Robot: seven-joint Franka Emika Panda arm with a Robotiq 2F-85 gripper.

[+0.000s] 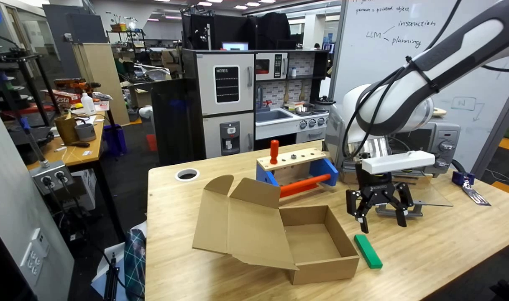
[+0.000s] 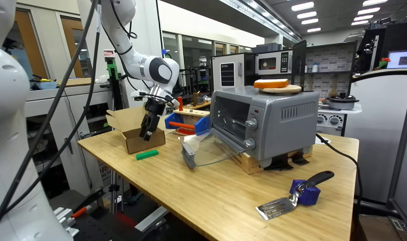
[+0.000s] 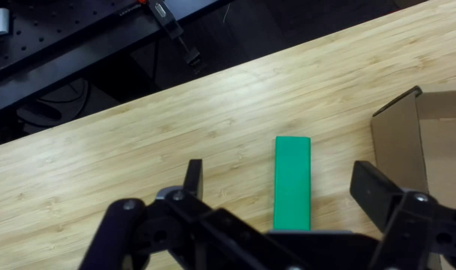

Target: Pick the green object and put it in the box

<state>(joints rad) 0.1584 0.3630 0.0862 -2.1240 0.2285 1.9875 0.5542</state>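
With your hand [image 1: 383,226] spread and empty and the green block [image 1: 368,251] lying on the tabletop [image 1: 438,244] beside the box [image 1: 326,271], you evidently have grasp and placement outstanding.

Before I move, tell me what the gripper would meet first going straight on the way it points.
The green block looks first in line: in the wrist view it lies between the fingers of the open gripper. Depth is unclear, so the fingertips may straddle it and touch the table first.
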